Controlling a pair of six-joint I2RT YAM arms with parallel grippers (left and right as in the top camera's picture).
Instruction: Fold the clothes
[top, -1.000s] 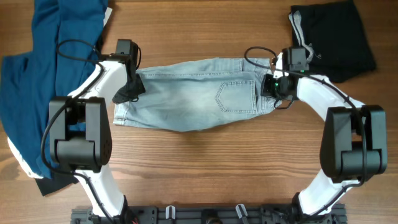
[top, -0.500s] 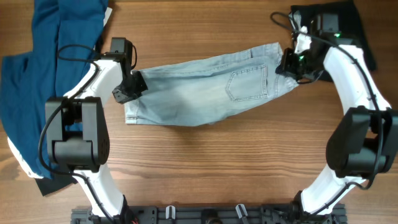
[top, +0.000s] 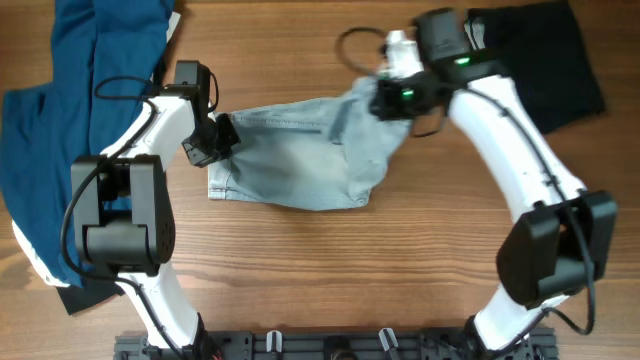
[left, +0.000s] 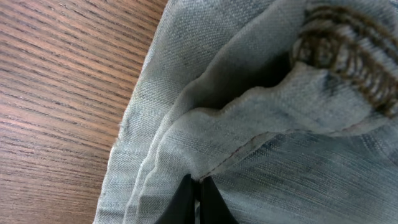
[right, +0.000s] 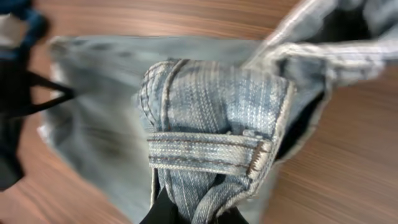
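Pale-blue denim shorts (top: 290, 160) lie on the wooden table in the overhead view. My left gripper (top: 212, 142) is shut on their left edge, its black fingertips (left: 198, 199) pinching a denim seam (left: 249, 143). My right gripper (top: 392, 98) is shut on the bunched waistband end with its belt loop (right: 211, 149), lifted and carried left over the shorts, so the right part folds over. The dark-blue shirt (top: 70, 110) lies at the far left. The black shorts with a white drawstring (top: 540, 55) lie at the back right.
The table's bare wood (top: 330, 270) stretches in front of the shorts. The arm bases and a black rail (top: 330, 345) stand at the near edge. A black cable (top: 355, 45) loops above the right wrist.
My right gripper has lifted the waistband end and swept it left, from the table's right side to over the middle, shortening the spread shorts. My left gripper has stayed pinched on the left edge.
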